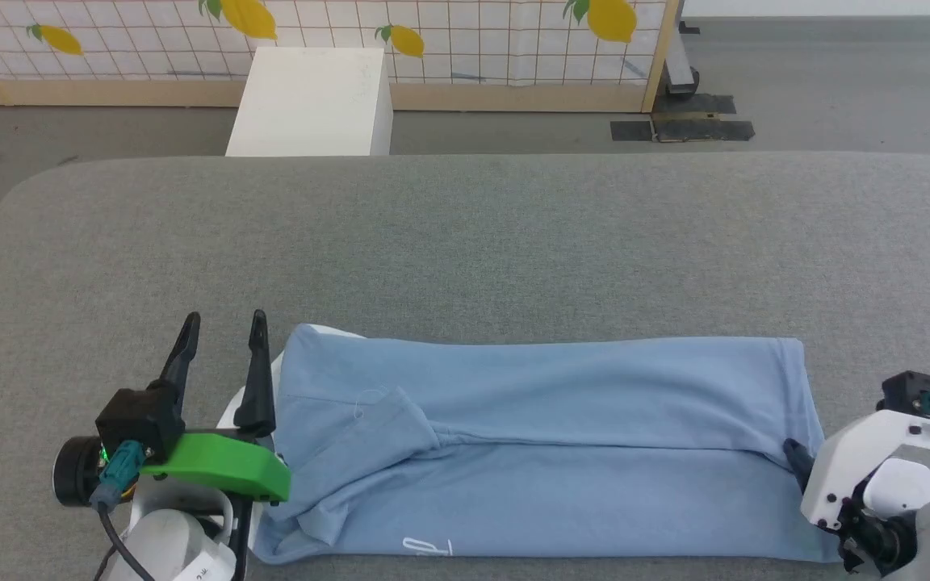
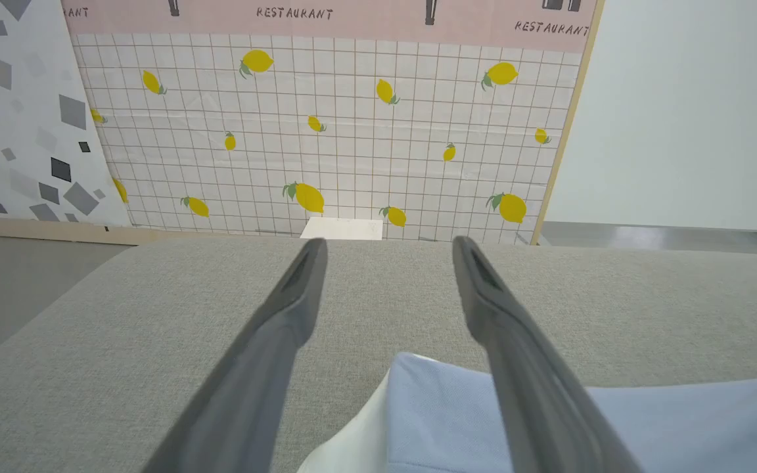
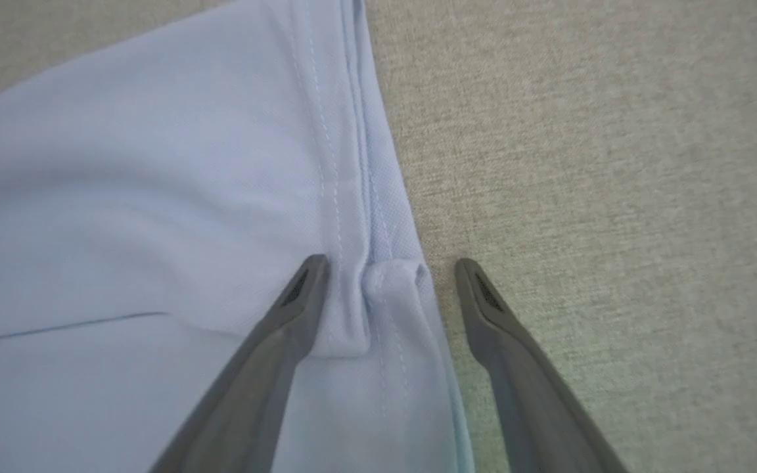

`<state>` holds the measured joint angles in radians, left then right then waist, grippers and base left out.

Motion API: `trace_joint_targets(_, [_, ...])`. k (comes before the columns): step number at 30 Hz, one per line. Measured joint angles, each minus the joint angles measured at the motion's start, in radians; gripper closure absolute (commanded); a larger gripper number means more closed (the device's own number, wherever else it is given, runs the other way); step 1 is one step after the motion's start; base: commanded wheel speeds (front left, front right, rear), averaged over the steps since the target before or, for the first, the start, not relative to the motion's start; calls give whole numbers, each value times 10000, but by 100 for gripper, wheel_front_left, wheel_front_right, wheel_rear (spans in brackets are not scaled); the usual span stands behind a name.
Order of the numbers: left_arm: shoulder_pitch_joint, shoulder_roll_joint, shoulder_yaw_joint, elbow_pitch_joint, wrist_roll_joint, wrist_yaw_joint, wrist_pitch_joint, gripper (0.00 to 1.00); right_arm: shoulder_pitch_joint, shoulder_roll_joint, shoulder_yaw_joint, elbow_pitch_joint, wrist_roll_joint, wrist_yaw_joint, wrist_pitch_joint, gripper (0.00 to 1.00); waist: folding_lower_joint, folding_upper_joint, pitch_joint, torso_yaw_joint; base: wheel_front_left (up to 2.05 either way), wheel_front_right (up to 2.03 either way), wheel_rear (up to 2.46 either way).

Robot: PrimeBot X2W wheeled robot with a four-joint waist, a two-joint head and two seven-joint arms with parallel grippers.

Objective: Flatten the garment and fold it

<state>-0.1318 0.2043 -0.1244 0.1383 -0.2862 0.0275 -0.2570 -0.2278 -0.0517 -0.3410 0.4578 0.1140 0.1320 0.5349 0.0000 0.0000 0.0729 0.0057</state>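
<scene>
RESTAURANT: dark capitals, printed on the pink band [image 2: 365, 20] above the lemon-patterned panel [image 2: 352, 131]. Read at 12 o'clock and again at 1 o'clock in the left wrist view, with a cut-off "ANT" at 11. A white outline mark [image 1: 428, 549] is noted on the garment [image 1: 546, 452] at 6 o'clock in the head view, not legible.

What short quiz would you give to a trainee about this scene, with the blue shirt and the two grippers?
1. True or false: the right gripper is shut on the garment.
2. On the grey table, the garment lies as: A) a crumpled ball; B) a long band, folded lengthwise; C) one flat, fully spread layer.
3. Which gripper is at the end where a sleeve shows?
Key: 1. False: it is open, astride the hem edge. 2. B. 3. The left gripper, also open.
</scene>
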Motion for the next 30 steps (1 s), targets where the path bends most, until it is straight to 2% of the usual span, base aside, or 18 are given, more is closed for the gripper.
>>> trace_joint_targets(5, [1,-221,255,180,113,-278,0,0,-280,-46,140,320,-73,0,614,0,-1,0,72,36,0,0,0])
trace_joint_targets(6, [1,-263,303,209,148,-320,2,0,-348,-58,138,372,-71,0,784,26,-1,0,79,36,0,0,0])
trace_joint_targets(7, [1,-307,357,244,169,-372,2,0,-402,-65,146,407,-71,0,945,59,0,0,82,34,0,0,0])
trace_joint_targets(9, [1,-378,426,295,230,-460,0,0,-455,-92,171,418,-54,0,1160,100,0,0,85,35,0,0,0])
trace_joint_targets(14, [1,-527,543,449,343,-635,0,0,-393,-10,94,142,-255,2,1296,100,0,0,74,51,0,0,0])
trace_joint_targets(19, [0,-619,690,508,579,-759,2,0,-94,-31,-510,-441,-926,8,1131,100,0,0,85,54,0,0,0])
trace_joint_targets(25, [-14,-731,823,531,673,-890,0,0,31,-986,-1733,-890,-2276,8,414,100,0,0,230,45,0,0,0])
trace_joint_targets(30, [-60,-802,865,568,763,-984,2,0,26,-1442,-2533,-865,-3126,6,44,100,0,0,373,60,0,0,0])
